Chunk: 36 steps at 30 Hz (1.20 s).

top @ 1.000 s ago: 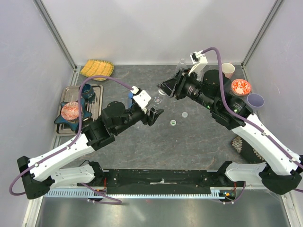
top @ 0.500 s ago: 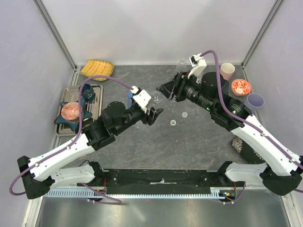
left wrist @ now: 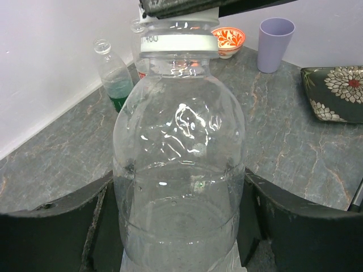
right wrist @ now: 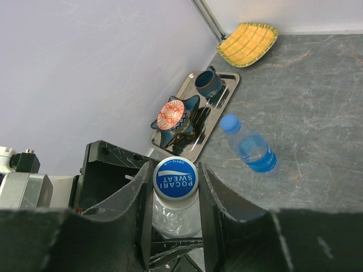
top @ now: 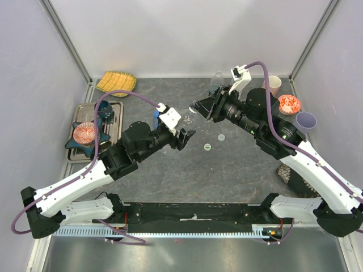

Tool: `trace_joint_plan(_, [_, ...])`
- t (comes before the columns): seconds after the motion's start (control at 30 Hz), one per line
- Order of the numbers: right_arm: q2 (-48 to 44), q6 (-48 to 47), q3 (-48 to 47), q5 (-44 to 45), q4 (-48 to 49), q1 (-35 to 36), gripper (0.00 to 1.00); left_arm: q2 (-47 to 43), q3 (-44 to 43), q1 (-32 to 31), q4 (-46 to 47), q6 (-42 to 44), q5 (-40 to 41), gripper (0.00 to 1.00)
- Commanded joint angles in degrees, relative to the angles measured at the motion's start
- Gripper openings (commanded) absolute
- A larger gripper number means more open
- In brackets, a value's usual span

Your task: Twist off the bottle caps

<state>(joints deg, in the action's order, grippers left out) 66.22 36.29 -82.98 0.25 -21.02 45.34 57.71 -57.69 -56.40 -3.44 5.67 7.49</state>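
From above, the left gripper (top: pixel 186 136) holds the clear bottle (top: pixel 189 120) over the middle of the worktop (top: pixel 170 187), and the right gripper (top: pixel 197 106) sits at that bottle's top end. Since a second ago the right wrist has turned slightly and its fingers have closed a little further, while the left arm has not shifted. A greenish loose cap (top: pixel 208 147) and a pale loose cap (top: pixel 221 137) lie on the worktop near the clear bottle, on the right arm's side, so two bottles look finished. In the left wrist view, the left gripper's fingers (left wrist: pixel 57 226) stand wide apart, pressed against both sides of the clear bottle's lower body. The white-and-blue cap (left wrist: pixel 178 42) sits on the neck with its collar ring beneath, and the right gripper's dark fingers lie across the top. Behind the clear bottle the green-labelled bottle (left wrist: pixel 115 79) stands with an open mouth. In the right wrist view, the right gripper's fingers (right wrist: pixel 139 198) close in on both sides of the white-and-blue cap, whose printed top faces the camera. They appear to touch it, though the dark edges make the contact hard to confirm. Beyond the clear bottle, the blue bottle (right wrist: pixel 252 150) wears its blue cap (right wrist: pixel 229 123). The closing reads as a fresh grip between turns: this cap probably needs more twisting, and the blue one is still to do.
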Motion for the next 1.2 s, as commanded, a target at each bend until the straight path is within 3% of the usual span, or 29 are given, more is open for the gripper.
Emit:
trace_joint_plan(0.0, [-0.9, 0.3, 0.9, -0.1, 1.7, -0.1, 0.33, -0.2, -0.2, -0.4, 2.9, 1.4, 0.9, 0.40])
trace_joint_plan(0.1, [-0.9, 0.2, 1.2, 0.0, 1.7, -0.2, 0.25, -0.1, -0.4, -0.4, 2.8, 1.3, 0.8, 0.40])
trace_joint_plan(0.23, [-0.6, -0.9, 1.7, -2.6, 2.2, -0.1, 0.00, -0.1, -0.8, -0.4, 2.9, 1.1, -0.5, 0.40])
trace_joint_plan(0.37, [-0.6, -5.8, 3.4, -7.6, 4.5, -0.1, 0.00, -1.1, -0.8, -0.4, 3.0, 0.0, -7.6, 0.39])
trace_joint_plan(0.63, [-1.5, -16.2, 3.5, -30.8, 6.1, -0.1, 0.00, -1.2, -6.1, 3.5, 0.7, -10.0, -48.1, 0.38])
trace_joint_plan(0.8, [-4.0, -18.6, 6.0, -42.3, 10.7, -0.2, 0.00, -0.3, -5.9, 9.6, 11.9, -24.1, -68.2, 0.38])
trace_joint_plan(0.93, [-5.8, -19.2, 7.0, -48.8, 13.2, -0.2, 0.00, 0.7, -5.2, 12.5, 19.1, -33.2, -75.5, 0.37])
trace_joint_plan(1.17, [-8.6, -20.9, 8.1, -56.8, 15.0, -0.1, 0.00, 1.8, -3.7, 14.0, 27.4, -40.4, -81.5, 0.34])
